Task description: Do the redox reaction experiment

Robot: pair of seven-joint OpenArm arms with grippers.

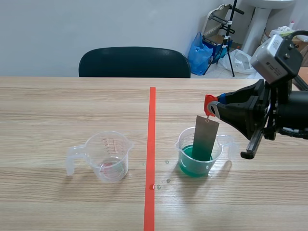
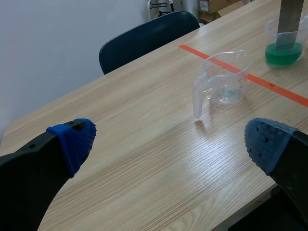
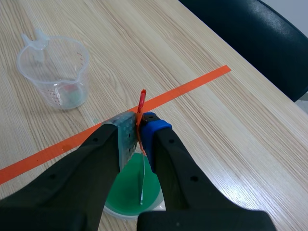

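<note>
Standing by the table, I see the right gripper [image 1: 215, 109] pinched shut on a small red tab [image 3: 142, 100] fixed to the top of a grey metal strip [image 1: 206, 138]. The strip hangs down from the tab, tilted a little, and its lower end sits in the green liquid [image 3: 126, 191] inside a clear measuring cup [image 1: 217, 150]. This cup stands just to the robot's right of the orange-red tape line [image 1: 151, 159], with its handle turned toward the right arm.

From the right wrist view the strip shows edge-on, a thin pale line going down into the green, right below the closed fingertips.

A second clear measuring cup [image 1: 109, 156] stands on the other side of the tape line, well apart from the first. Its handle points away from the line, and only a faint pinkish trace shows at its bottom. A few small droplets [image 1: 164, 180] lie on the wooden table [image 1: 57, 106] near the tape, between the two cups.

The left gripper [image 2: 171, 142] hangs over the table edge with its blue-padded fingers [image 2: 76, 138] spread wide and nothing between them, far from both cups. A dark chair [image 1: 134, 62] stands at the far side of the table.
</note>
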